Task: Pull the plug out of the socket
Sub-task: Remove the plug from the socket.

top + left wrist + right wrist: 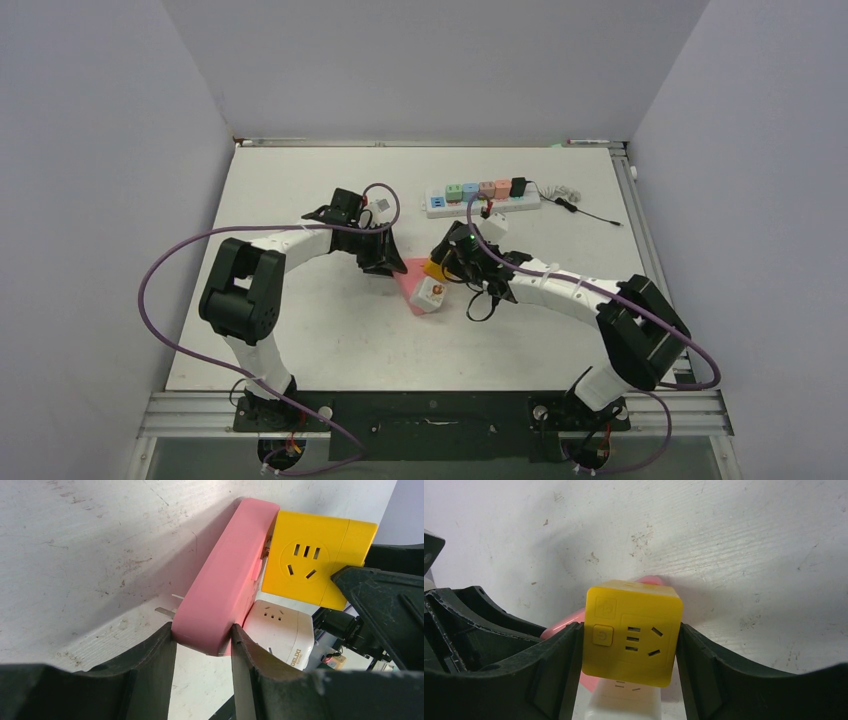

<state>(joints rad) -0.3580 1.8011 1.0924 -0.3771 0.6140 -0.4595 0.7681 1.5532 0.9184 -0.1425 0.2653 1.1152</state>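
A pink socket block (pixel 225 585) is held up over mid-table, also in the top view (pixel 409 277). A yellow cube plug (pixel 312 557) and a white cube plug (pixel 282 630) are plugged into its face; in the top view the yellow one (pixel 434 268) is mostly hidden and the white one (pixel 430 293) shows. My left gripper (pixel 202 640) is shut on the pink block's near end, a jaw on each side. My right gripper (pixel 629 647) is shut on the yellow plug (pixel 631 632), jaws pressed on its two sides. Bare metal prongs stick out of the pink block's back.
A white power strip (pixel 480 200) with several coloured cube plugs lies at the back of the table, a black cable (pixel 580 205) trailing to its right. Purple cables loop over both arms.
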